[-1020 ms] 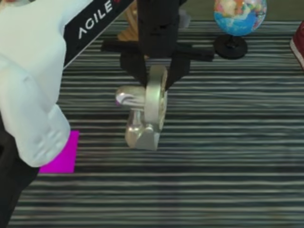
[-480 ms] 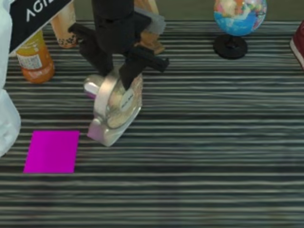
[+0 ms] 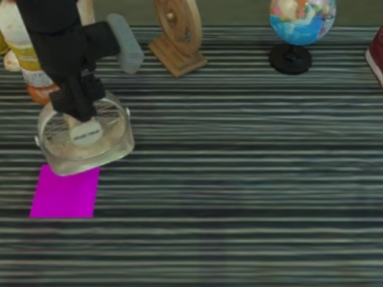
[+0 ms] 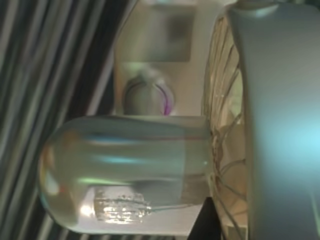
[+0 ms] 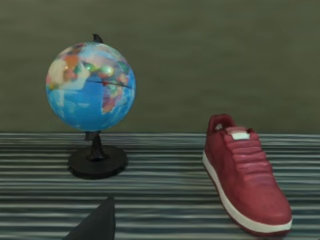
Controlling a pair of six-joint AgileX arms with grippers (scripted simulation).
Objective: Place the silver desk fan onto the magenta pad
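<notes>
From above, your left gripper (image 3: 81, 110) had its fingers clamped on the silver desk fan (image 3: 84, 140), overlapping the magenta pad's (image 3: 64, 194) far edge near the surface's left side. Your left wrist view showed mostly the fan up close; releasing there risked it toppling off-pad.

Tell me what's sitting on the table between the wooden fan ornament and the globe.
Nothing. In the top view, the stretch between the wooden ornament and the globe is bare striped tabletop.
</notes>
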